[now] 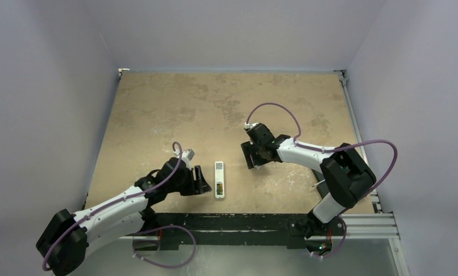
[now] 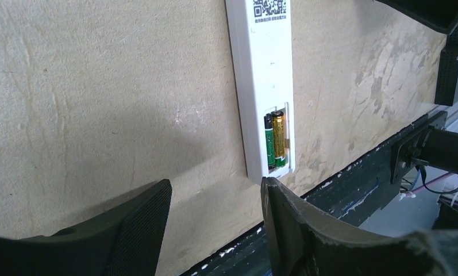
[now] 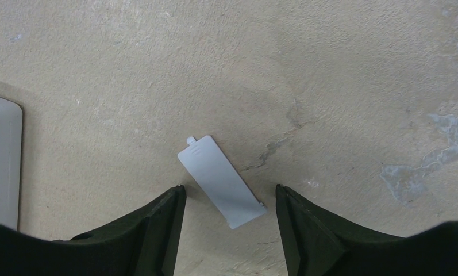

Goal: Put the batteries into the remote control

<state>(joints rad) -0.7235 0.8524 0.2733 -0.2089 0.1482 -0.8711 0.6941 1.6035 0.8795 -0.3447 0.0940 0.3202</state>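
The white remote control (image 1: 219, 179) lies back-up near the table's front edge; it also shows in the left wrist view (image 2: 262, 80). Its recess holds the two batteries (image 2: 275, 140) side by side, one dark with green, one gold with green. My left gripper (image 2: 215, 192) is open and empty, just left of the remote's near end (image 1: 200, 179). My right gripper (image 3: 229, 192) is open over the grey battery cover (image 3: 220, 180), which lies flat on the table between the fingers. In the top view the right gripper (image 1: 255, 152) hides the cover.
The tan board's front edge meets a black rail (image 1: 238, 221) just below the remote. A corner of the remote (image 3: 1, 164) shows at the left of the right wrist view. The enclosure's walls ring the table.
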